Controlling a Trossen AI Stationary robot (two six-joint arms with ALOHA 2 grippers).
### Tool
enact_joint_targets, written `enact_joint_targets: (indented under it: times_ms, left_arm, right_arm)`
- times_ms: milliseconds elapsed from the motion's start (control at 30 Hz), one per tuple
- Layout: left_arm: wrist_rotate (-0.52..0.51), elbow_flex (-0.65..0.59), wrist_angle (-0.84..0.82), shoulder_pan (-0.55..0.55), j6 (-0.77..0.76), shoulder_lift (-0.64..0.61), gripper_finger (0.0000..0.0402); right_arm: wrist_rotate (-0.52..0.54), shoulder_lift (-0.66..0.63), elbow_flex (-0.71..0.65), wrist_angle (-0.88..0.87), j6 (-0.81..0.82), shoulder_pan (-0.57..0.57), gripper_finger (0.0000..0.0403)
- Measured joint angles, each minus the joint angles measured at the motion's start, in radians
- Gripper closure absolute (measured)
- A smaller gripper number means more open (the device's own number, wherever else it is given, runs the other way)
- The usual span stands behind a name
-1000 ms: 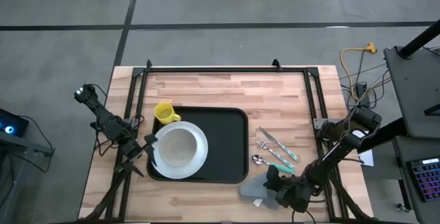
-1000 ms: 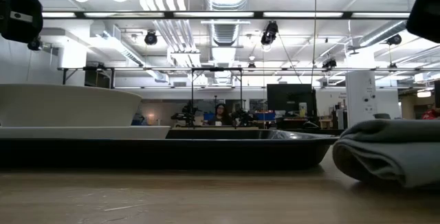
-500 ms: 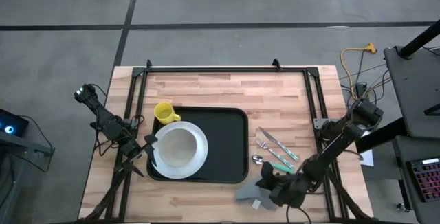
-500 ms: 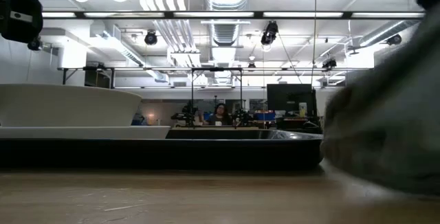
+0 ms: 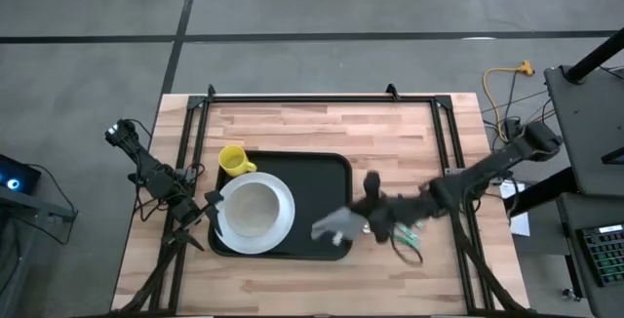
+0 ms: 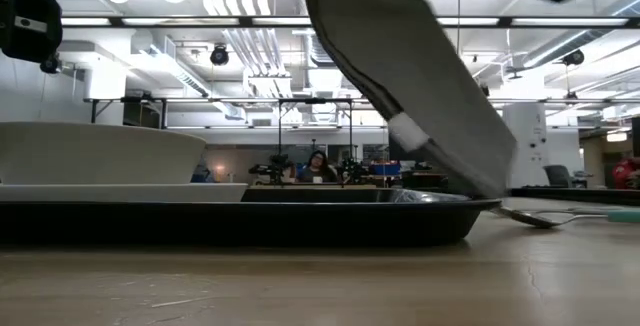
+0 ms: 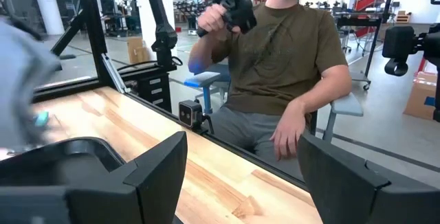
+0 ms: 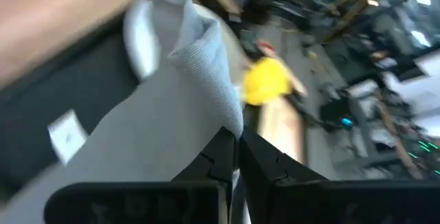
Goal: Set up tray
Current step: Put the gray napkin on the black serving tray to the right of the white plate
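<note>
The black tray [image 5: 312, 177] lies on the wooden table with a white plate [image 5: 255, 209] on its left half; it also shows in the low view [image 6: 300, 221]. A yellow mug [image 5: 232, 159] stands at the tray's far left corner. My right gripper [image 5: 363, 222] is shut on the grey folded napkin [image 5: 333, 225], above the tray's right edge. In the low view the napkin [image 6: 410, 76] hangs slanting, its lower end [image 6: 480, 188] close over the tray's right rim. My left gripper [image 5: 211, 211] is open beside the plate's left rim, at the tray's left edge. My right gripper pinches the napkin between its two shut fingers, at a folded edge [image 8: 218, 117] with several layers. The fingers come from the table's right side, about level. The napkin is lifted off the table and hangs slack toward the tray, a white tag [image 6: 405, 131] showing on it.
Cutlery with teal handles [image 5: 409, 228] lies right of the tray, partly under my right arm; a spoon [image 6: 535, 216] shows in the low view. A black frame [image 5: 322, 99] borders the table. A seated person [image 7: 289, 66] is beyond the table's near side.
My right gripper has carried the napkin from the table's near right part up and toward the left and far side, to the tray's right edge. The napkin has been lifted clear of the table and now hangs open and slanting instead of lying folded.
</note>
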Motion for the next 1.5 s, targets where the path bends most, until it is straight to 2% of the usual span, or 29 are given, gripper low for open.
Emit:
enact_joint_targets:
  times_ms: [267, 333, 400, 467, 567, 833, 1033, 1367, 1500]
  left_arm:
    - [0.0, 0.0, 0.0, 0.0, 0.0, 0.0, 0.0147]
    - [0.0, 0.0, 0.0, 0.0, 0.0, 0.0, 0.0147]
    - [0.0, 0.0, 0.0, 0.0, 0.0, 0.0, 0.0147]
    - [0.0, 0.0, 0.0, 0.0, 0.0, 0.0, 0.0147]
    - [0.0, 0.0, 0.0, 0.0, 0.0, 0.0, 0.0147]
    - [0.0, 0.0, 0.0, 0.0, 0.0, 0.0, 0.0147]
    - [-0.001, 0.0, 0.0, 0.0, 0.0, 0.0, 0.0147]
    - [0.0, 0.0, 0.0, 0.0, 0.0, 0.0, 0.0147]
    - [0.0, 0.0, 0.0, 0.0, 0.0, 0.0, 0.0147]
  right_arm:
    - [-0.154, -0.086, 0.013, 0.197, -0.189, -0.362, 0.0395]
    - [-0.271, -0.084, 0.02, 0.23, -0.16, -0.46, 0.0395]
    - [-0.434, -0.067, 0.017, 0.236, -0.093, -0.546, 0.0395]
    - [-0.537, -0.031, 0.006, 0.234, -0.033, -0.594, 0.0395]
    - [-0.562, 0.043, -0.017, 0.229, -0.019, -0.602, 0.0395]
    - [-0.57, 0.198, -0.033, 0.283, 0.064, -0.537, 0.0395]
    - [-0.569, 0.241, -0.034, 0.348, 0.129, -0.499, 0.0395]
    - [-0.577, 0.284, -0.04, 0.349, 0.247, -0.45, 0.0395]
    - [-0.618, 0.319, -0.041, 0.338, 0.3, -0.437, 0.0395]
